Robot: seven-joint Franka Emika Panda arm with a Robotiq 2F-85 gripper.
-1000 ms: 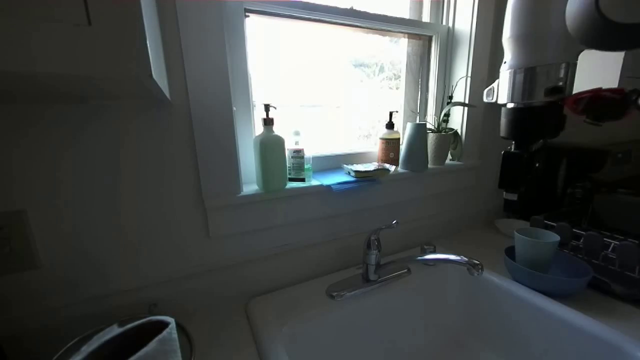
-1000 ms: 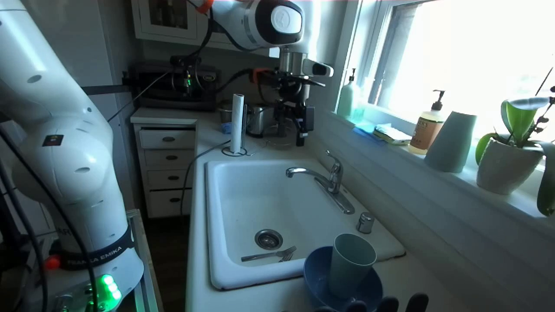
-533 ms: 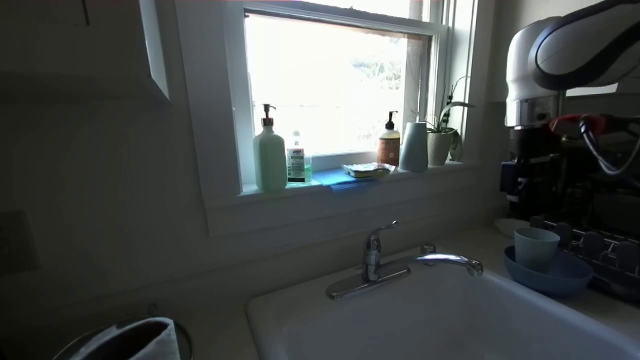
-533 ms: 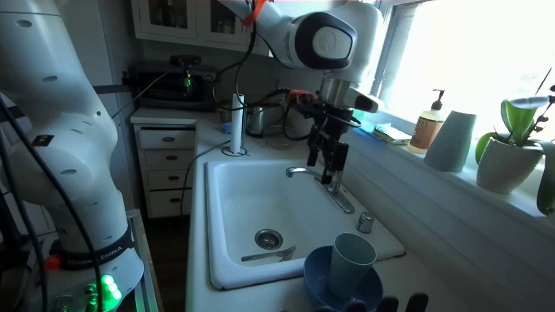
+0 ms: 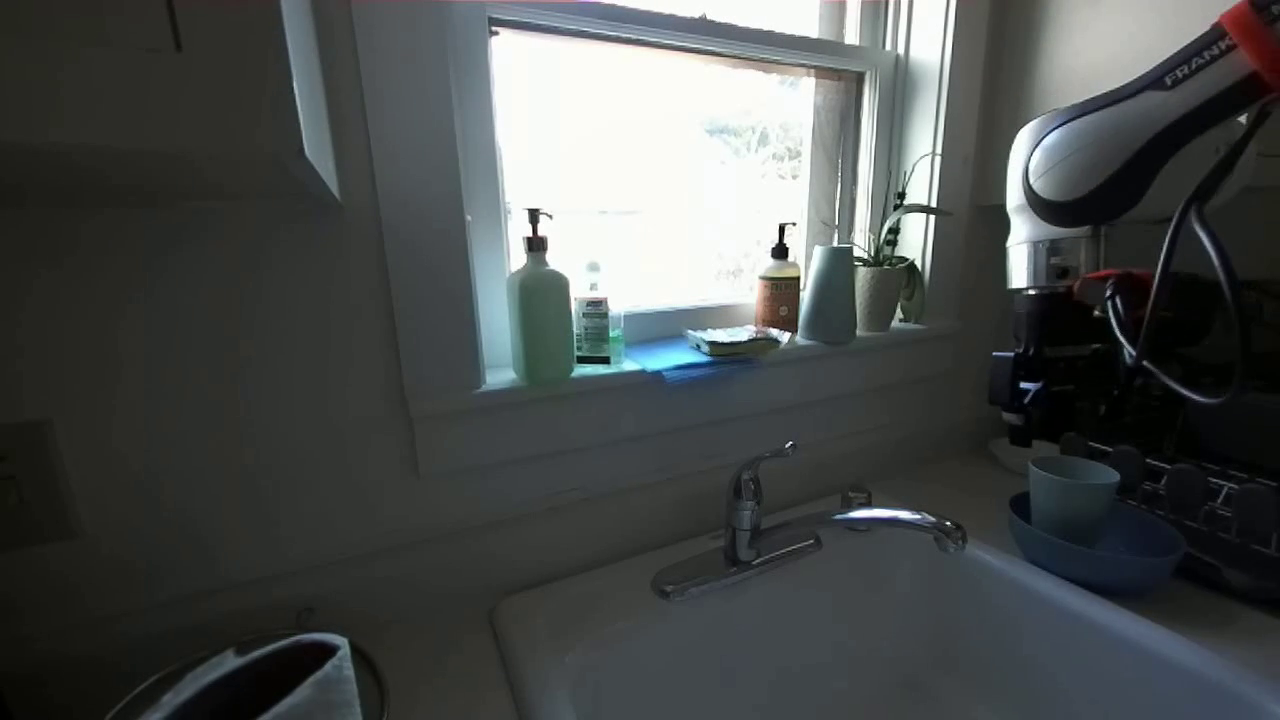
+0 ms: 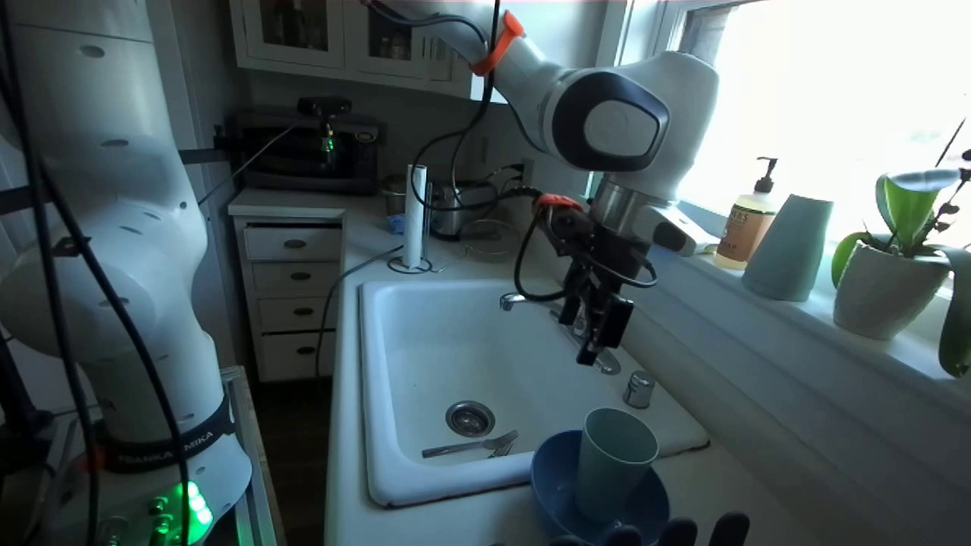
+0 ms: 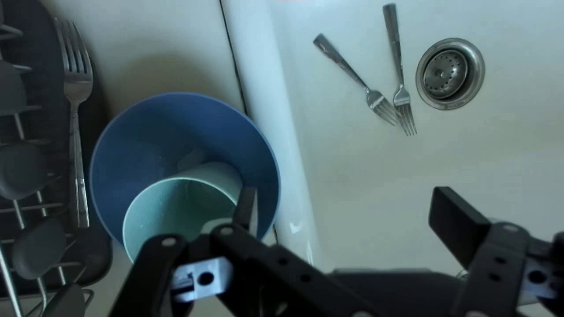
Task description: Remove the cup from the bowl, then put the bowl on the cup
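Observation:
The pale, plain cup (image 6: 613, 462) stands inside the blue bowl (image 6: 557, 474), leaning slightly, on the counter beside the sink. Both also show in another exterior view, the cup (image 5: 1072, 500) and the bowl (image 5: 1130, 565). In the wrist view the cup (image 7: 176, 215) sits in the lower part of the bowl (image 7: 141, 132), at left. My gripper (image 6: 582, 334) is open and empty, above the counter-back side of the sink near the faucet, apart from cup and bowl. In the wrist view the gripper (image 7: 344, 204) has its left finger overlapping the cup's right side; the cup's lower part is hidden.
A dish rack (image 7: 26, 176) stands right beside the bowl. The faucet (image 5: 745, 520) and a metal cap (image 6: 639, 389) rise at the sink's back. Forks (image 7: 387, 88) lie in the sink. Bottles and a plant pot (image 6: 884, 288) line the windowsill.
The arm has moved from beyond the sink's far end toward the bowl and cup, and lower. The gripper stays open. The cup and bowl have not moved.

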